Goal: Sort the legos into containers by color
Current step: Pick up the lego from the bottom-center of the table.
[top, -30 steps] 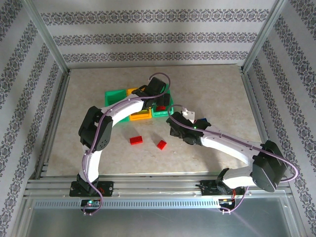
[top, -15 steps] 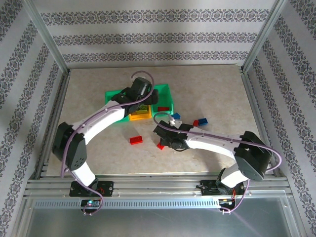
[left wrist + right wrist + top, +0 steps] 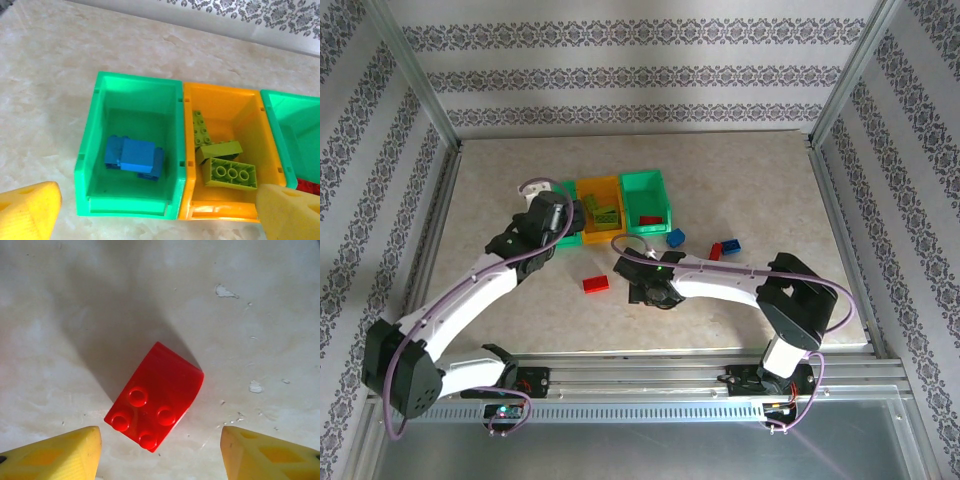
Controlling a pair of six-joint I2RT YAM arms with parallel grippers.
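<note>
Here, glossy curved red brick (image 3: 155,397); four-studded

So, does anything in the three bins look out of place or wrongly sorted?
Nothing stands out. The left green bin holds only blue bricks, the orange bin only lime bricks, and the right green bin a red brick.

A beige, marbled tabletop (image 3: 750,180) lies inside a frame of aluminium posts (image 3: 417,75). Wallpaper (image 3: 640,75) with grey ornamental stripes on white covers the back and side walls. Slotted aluminium rails (image 3: 640,385) run along the near edge, with a metal sheet (image 3: 640,440) below them. Small white chips (image 3: 223,291) mark the tabletop
</note>
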